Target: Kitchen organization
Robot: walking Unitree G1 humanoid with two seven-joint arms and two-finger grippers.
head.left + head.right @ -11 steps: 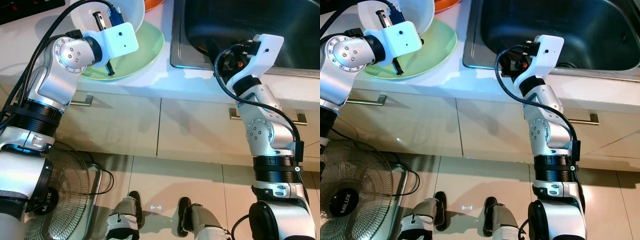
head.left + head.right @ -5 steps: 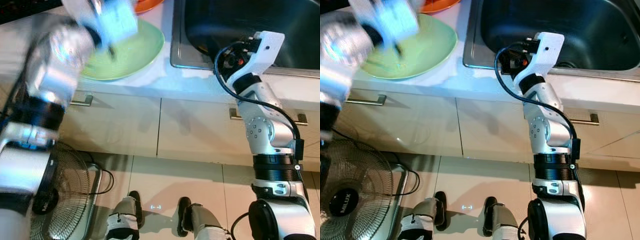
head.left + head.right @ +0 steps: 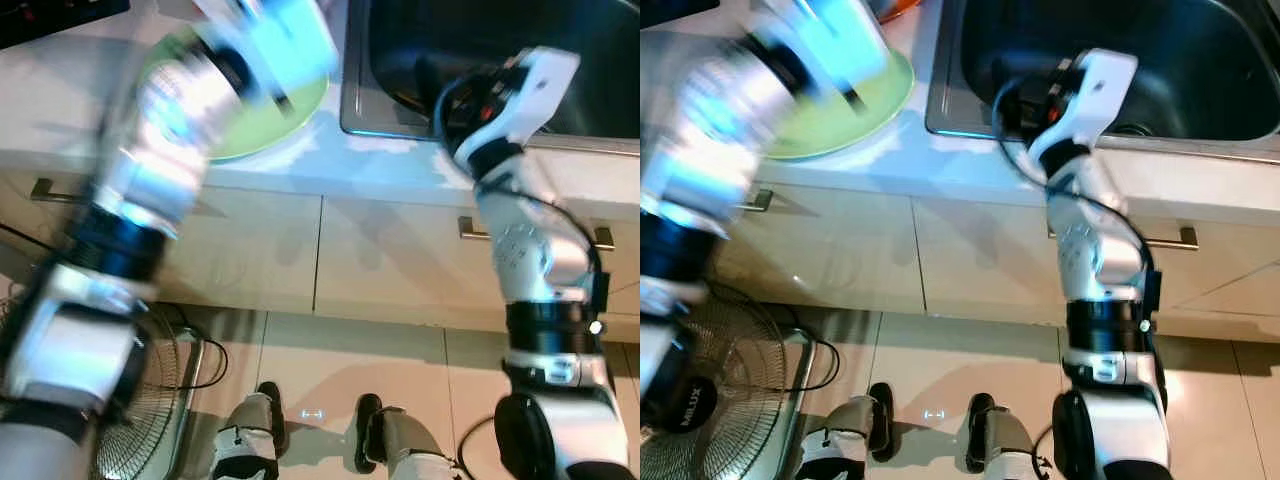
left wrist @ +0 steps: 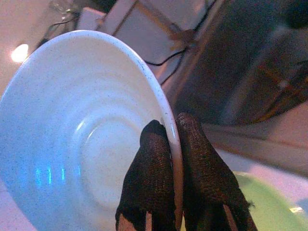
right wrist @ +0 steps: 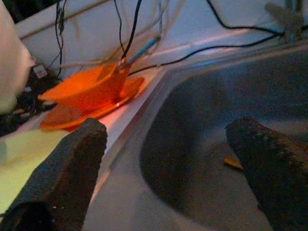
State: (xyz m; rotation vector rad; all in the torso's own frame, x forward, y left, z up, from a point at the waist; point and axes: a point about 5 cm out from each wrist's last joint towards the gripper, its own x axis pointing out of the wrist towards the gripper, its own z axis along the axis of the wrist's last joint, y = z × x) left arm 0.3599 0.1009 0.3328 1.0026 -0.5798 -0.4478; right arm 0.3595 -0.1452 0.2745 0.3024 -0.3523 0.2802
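Right, head views first: both eyes show the left arm as a blur over the green plate on the counter, so neither its fingers nor what they carry can be read there. Right arm is sharper, wrist up at the sink edge. Fan on the floor on the robot's left, cabinet fronts below the counter.

Left wrist view: this fills the gap. Left gripper has its two fingers pressed together on the rim of a white bowl, one finger inside, one outside. Bowl is in the air, tilted, w/ a bit of green plate below it. Risk, as I judge it: a thin rim pinch on a wide bowl while the arm blurs w/ speed. The bowl could pivot or slide out of the fingers and hit the plate or counter edge. It could also clip the orange dishes.

Right wrist view: right gripper fingers spread wide apart, nothing between them, hovering over the sink's corner. Shows what the head views barely catch: the orange dishes stacked on the counter by the sink, cables along the wall, a small scrap in the basin. Risk here is low, but that arm stands near the bowl's likely path, so a bump is possible.
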